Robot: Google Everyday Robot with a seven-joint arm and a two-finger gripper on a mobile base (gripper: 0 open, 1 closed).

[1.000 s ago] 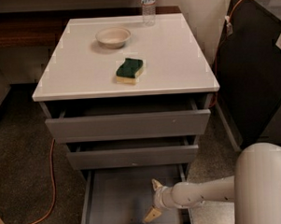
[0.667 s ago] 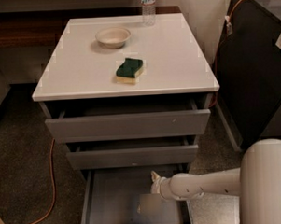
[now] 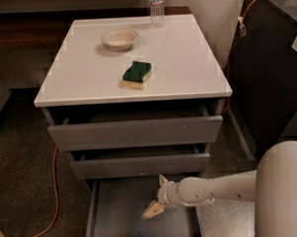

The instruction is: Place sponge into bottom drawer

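The sponge [image 3: 137, 74], dark green over pale yellow, lies on the white cabinet top [image 3: 87, 78] near its front middle, with nothing touching it. The bottom drawer [image 3: 118, 211] is pulled out, showing its shallow grey tray. My gripper [image 3: 157, 195] reaches in from the right on a white arm and hovers over the drawer's right half, just below the middle drawer's front. Its fingers are spread open with nothing between them. It is well below the sponge and far from it.
A cream bowl [image 3: 119, 38] and a clear water bottle [image 3: 157, 4] stand at the back of the top. The top drawer [image 3: 134, 132] and middle drawer [image 3: 140, 165] stick out a little. An orange cable [image 3: 54, 194] runs over the carpet at left. A dark cabinet [image 3: 275, 70] stands at right.
My gripper has risen from low in the bottom drawer and shifted slightly left, toward the middle drawer's front. The sponge has not moved.
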